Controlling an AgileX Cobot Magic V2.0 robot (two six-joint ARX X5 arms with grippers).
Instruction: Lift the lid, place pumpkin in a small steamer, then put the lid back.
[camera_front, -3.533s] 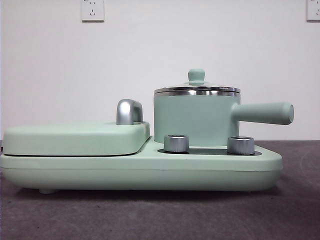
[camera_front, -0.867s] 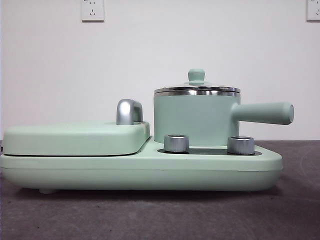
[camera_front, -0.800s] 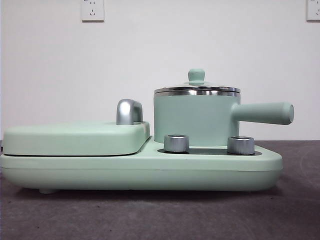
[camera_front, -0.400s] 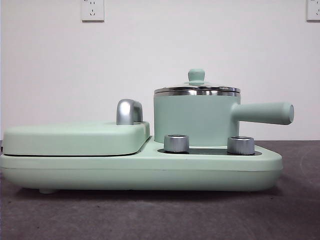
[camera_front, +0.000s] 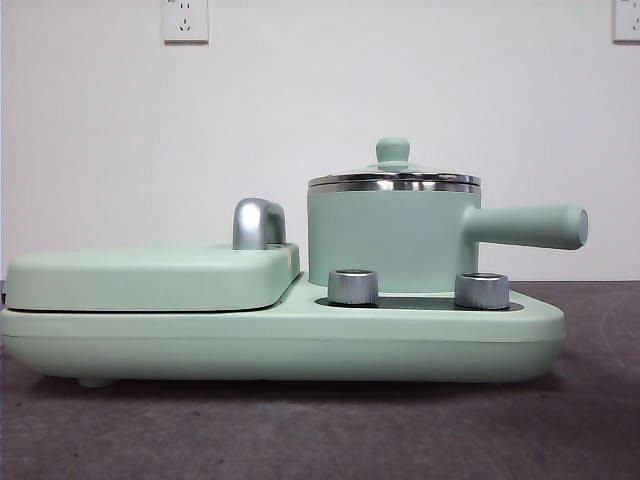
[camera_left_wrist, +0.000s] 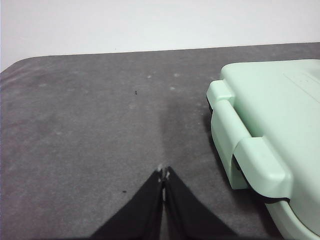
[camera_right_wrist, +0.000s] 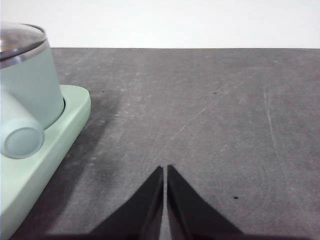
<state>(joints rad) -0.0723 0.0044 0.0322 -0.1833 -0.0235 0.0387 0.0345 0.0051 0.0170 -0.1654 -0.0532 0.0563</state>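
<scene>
The small steamer (camera_front: 390, 240) is a mint-green pot with a long side handle (camera_front: 525, 227), standing on the wide green base (camera_front: 280, 345). The glass lid (camera_front: 393, 175) with its green knob rests on the pot's rim. The pumpkin is out of view. In the right wrist view the small steamer (camera_right_wrist: 27, 85) and its lid (camera_right_wrist: 17, 40) show off to one side. My right gripper (camera_right_wrist: 165, 171) is shut with nothing in it, over bare table beside the base. My left gripper (camera_left_wrist: 164, 174) is shut and empty, near the base's other end (camera_left_wrist: 260, 145).
A flat green rectangular cover (camera_front: 150, 275) with a chrome handle (camera_front: 258, 223) lies on the base left of the pot. Two silver knobs (camera_front: 353, 286) stand in front of the pot. Dark grey table (camera_right_wrist: 210, 110) runs to a white wall.
</scene>
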